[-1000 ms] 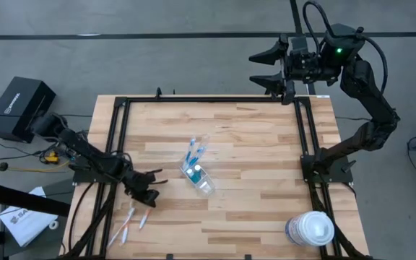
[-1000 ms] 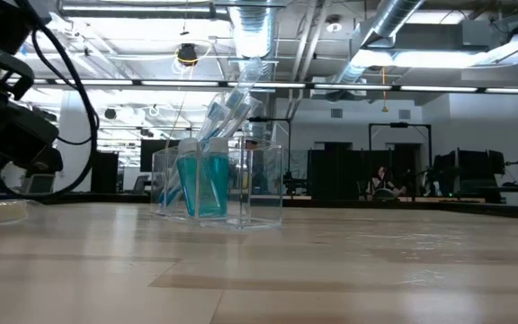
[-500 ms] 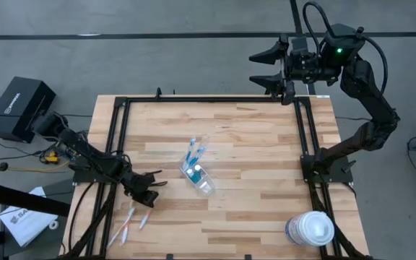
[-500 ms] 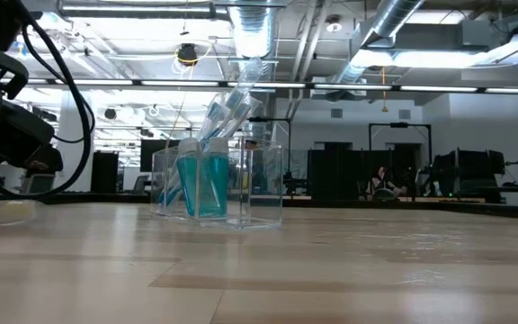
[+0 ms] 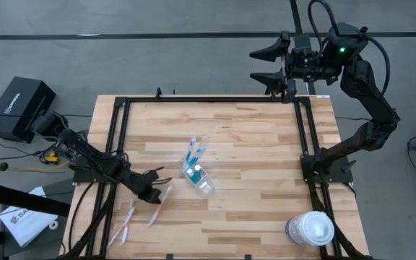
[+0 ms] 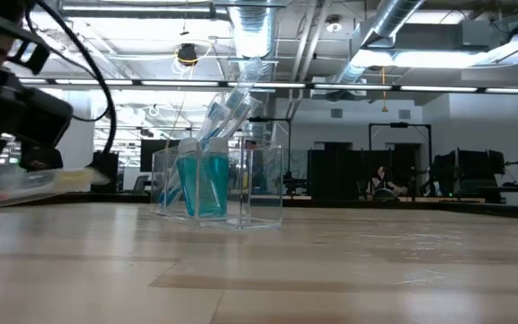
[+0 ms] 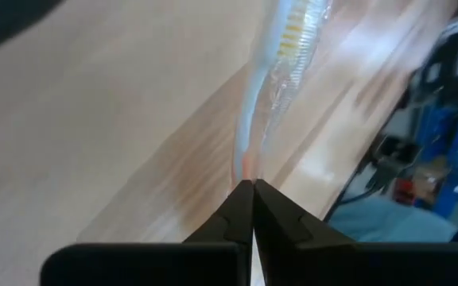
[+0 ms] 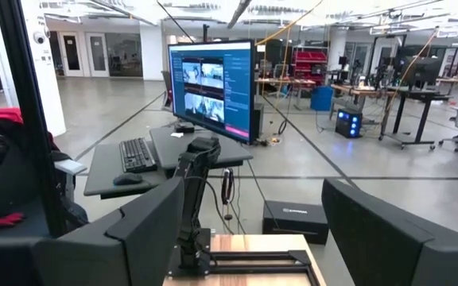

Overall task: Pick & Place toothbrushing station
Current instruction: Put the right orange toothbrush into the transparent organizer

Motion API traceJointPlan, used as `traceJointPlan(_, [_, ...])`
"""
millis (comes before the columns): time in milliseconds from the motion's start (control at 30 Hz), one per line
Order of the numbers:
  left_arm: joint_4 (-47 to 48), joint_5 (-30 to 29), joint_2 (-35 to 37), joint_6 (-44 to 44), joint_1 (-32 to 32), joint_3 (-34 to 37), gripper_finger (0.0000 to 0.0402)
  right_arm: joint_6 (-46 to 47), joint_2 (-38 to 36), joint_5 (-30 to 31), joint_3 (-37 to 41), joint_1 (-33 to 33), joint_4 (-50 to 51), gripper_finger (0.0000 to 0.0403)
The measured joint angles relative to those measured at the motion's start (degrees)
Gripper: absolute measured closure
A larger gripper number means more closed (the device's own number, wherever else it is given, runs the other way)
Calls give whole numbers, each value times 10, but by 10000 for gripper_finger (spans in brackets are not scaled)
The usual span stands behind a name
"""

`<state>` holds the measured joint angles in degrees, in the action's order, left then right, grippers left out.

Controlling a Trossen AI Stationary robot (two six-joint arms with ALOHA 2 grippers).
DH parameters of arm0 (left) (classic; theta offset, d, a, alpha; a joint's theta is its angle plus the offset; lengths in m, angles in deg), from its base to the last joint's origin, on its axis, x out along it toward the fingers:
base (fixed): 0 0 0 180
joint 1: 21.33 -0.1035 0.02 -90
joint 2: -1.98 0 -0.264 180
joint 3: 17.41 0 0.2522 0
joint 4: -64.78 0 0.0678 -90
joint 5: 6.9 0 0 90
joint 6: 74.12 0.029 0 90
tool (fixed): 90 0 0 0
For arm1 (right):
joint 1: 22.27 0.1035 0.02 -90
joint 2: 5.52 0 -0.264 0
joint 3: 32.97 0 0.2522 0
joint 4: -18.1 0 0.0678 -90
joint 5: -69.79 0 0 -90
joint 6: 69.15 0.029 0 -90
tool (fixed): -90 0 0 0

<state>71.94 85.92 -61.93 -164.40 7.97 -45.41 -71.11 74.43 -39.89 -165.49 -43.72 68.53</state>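
A clear plastic cup [image 5: 197, 173] stands mid-table, holding two teal tubes [image 6: 201, 184] and several toothbrushes that lean out of its top [image 6: 232, 103]. Two more toothbrushes [image 5: 126, 224] lie flat near the table's front left. My left gripper [image 5: 154, 195] is low, just left of the cup, and shut on another toothbrush [image 5: 163, 201]. My right gripper [image 5: 266, 65] hangs open, high beyond the table's far edge, with nothing between its fingers. My left gripper pinches the toothbrush's handle at its orange stretch [image 7: 247, 168] between the two fingertips. The fingers slant down from the table's left side. The white and blue handle runs on past the fingertips, and its bristle head [image 7: 294, 32] points away from them. In the low view the brush [image 6: 43, 180] lies nearly level, close over the table.
A big round white-lidded tub [image 5: 310, 230] stands at the front right corner. A black frame [image 5: 118, 137] borders the tabletop on the left, far and right sides. Bare wood [image 5: 251, 159] lies between the cup and the right rail.
My left gripper has shut and taken hold of one of the toothbrushes that lay at the front left. That brush has swung round and now sits nearer the cup, its head end pointing toward the cup. The other two brushes have stayed where they were.
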Motion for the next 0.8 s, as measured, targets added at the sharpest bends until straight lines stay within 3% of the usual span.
traceJointPlan(167, [-63, -83, 16, 17, 0, 0, 401, 5, 0, 2, 0, 0, -14, 113])
traceJointPlan(400, [-104, -211, 77, 107, 0, 0, 401, 14, 0, 15, 0, 0, -46, 113])
traceJointPlan(667, [-234, -352, 161, 361, -3, -21, 401, 77, 13, 20, 0, -7, -42, 113])
traceJointPlan(800, [-240, -363, 176, 490, -25, -77, 401, 93, 33, 17, 0, 4, -29, 113])
